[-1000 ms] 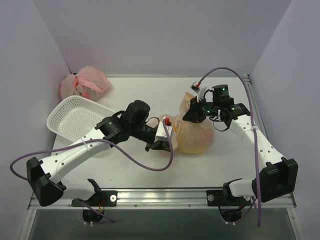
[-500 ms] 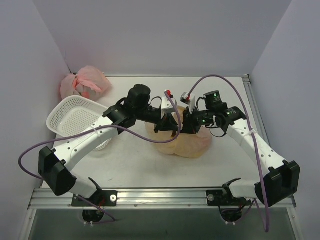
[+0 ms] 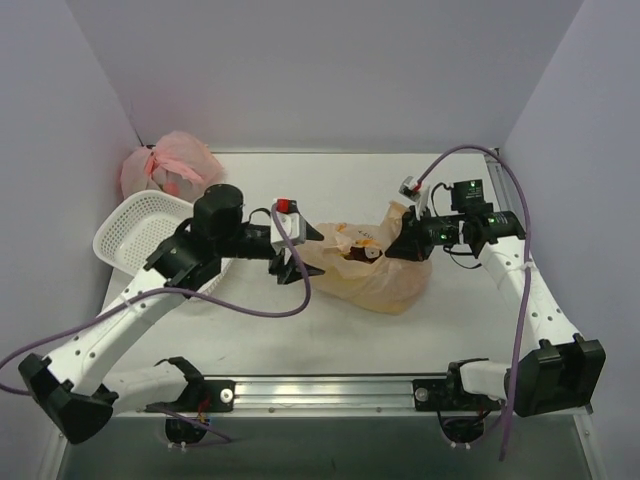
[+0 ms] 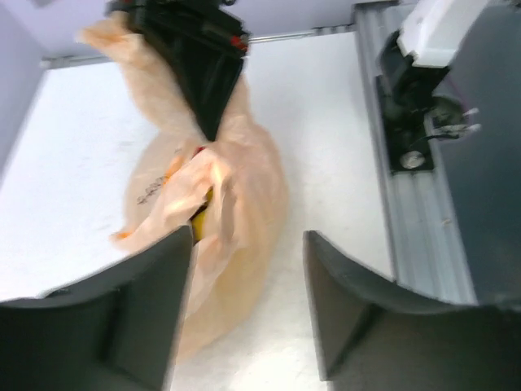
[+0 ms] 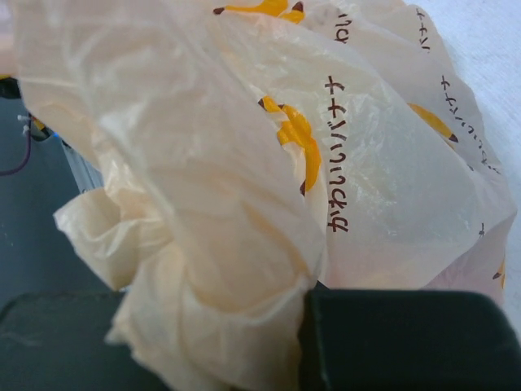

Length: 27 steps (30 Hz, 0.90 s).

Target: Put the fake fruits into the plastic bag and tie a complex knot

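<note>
The plastic bag [image 3: 375, 275], pale orange with banana prints, lies on the table between the arms. Fake fruits [image 3: 357, 251] show through its top as dark, red and yellow shapes; a yellow piece [image 4: 199, 217] also shows in the left wrist view. My right gripper [image 3: 402, 241] is shut on a bunched part of the bag [image 5: 236, 269] at its right upper end, and the plastic fills that wrist view. My left gripper [image 3: 300, 254] stands open just left of the bag [image 4: 220, 187], with nothing between its fingers [image 4: 358, 301].
A plain pink tied bag [image 3: 168, 165] sits in the back left corner. A white mesh basket [image 3: 150, 235] stands under the left arm's elbow. A metal rail [image 3: 330, 392] runs along the near table edge. Walls close in the back and both sides.
My left gripper has let go of the bag, opened and drawn back to the left. My right gripper has moved right, still holding the bag, which now lies stretched out.
</note>
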Available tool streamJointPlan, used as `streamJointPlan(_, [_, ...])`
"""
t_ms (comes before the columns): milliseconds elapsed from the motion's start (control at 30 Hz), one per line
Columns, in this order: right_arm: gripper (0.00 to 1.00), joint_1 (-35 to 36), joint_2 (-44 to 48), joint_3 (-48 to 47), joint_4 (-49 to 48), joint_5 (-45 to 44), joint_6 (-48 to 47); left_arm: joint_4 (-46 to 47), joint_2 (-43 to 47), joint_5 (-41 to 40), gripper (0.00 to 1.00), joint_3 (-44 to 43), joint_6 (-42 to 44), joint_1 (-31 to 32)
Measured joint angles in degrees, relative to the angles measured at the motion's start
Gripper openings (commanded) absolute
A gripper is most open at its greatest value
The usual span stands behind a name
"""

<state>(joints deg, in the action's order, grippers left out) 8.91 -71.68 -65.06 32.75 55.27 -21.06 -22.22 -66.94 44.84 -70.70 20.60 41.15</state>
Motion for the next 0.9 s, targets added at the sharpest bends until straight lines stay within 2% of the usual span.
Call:
streamJointPlan(67, [0.0, 0.0, 0.0, 0.0, 1.4, 0.6, -2.0, 0.5, 4.0, -2.1, 0.98, 2.3, -0.1, -2.0])
streamJointPlan(233, [0.0, 0.0, 0.0, 0.0, 3.4, 1.5, -5.1, 2.6, 11.3, -5.9, 0.97, 9.6, -1.2, -10.3])
streamJointPlan(367, [0.0, -0.3, 0.0, 0.0, 4.2, 2.3, -6.2, 2.9, 11.5, -6.0, 0.97, 14.3, 2.6, -14.4])
streamJointPlan(500, [0.0, -0.3, -0.2, 0.0, 4.9, 3.0, -7.0, 6.9, 7.5, -4.9, 0.97, 18.5, 5.5, -15.4])
streamJointPlan(667, [0.0, -0.3, -0.3, 0.0, 6.7, 3.4, -9.6, 17.9, -0.5, -1.6, 0.98, 19.3, 7.6, -15.3])
streamJointPlan(900, [0.0, -0.3, -3.0, -1.3, 9.9, 3.8, -13.6, 25.0, -11.2, 7.8, 0.98, 12.7, 12.0, -12.6])
